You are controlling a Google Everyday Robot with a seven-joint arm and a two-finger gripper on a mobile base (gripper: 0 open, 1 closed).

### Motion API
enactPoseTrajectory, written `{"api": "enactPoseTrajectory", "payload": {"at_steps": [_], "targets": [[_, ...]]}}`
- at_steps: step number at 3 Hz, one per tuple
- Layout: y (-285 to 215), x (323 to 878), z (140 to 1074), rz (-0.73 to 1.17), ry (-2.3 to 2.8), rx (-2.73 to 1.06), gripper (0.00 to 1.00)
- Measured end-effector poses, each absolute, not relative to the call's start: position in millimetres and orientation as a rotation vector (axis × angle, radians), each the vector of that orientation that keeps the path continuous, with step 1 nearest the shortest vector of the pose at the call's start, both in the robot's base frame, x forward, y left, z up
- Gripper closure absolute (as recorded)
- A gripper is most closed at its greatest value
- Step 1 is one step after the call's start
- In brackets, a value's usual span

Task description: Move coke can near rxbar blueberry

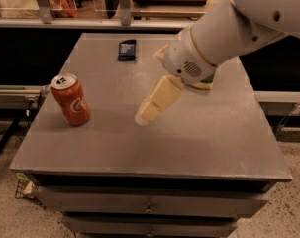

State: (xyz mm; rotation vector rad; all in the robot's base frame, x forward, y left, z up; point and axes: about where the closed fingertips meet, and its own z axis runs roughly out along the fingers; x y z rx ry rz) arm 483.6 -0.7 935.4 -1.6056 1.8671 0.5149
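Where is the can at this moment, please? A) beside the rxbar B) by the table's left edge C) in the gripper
B: the can stands by the table's left edge, the gripper hangs over the middle apart from it, and the rxbar lies far back.

A single camera — high above the near edge of the table (154, 157), tilted down across it, fairly close; the gripper (148, 112) hangs mid-frame over its top.
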Motion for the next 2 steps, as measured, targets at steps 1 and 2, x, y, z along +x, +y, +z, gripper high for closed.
{"api": "enactPoseTrajectory", "payload": {"at_steps": [1,2], "targets": [[13.4,488.2,941.6,0.517,1.844,-1.58,0.0],[14.2,487.7,945.3,0.541,1.821,-1.569,0.0]]}}
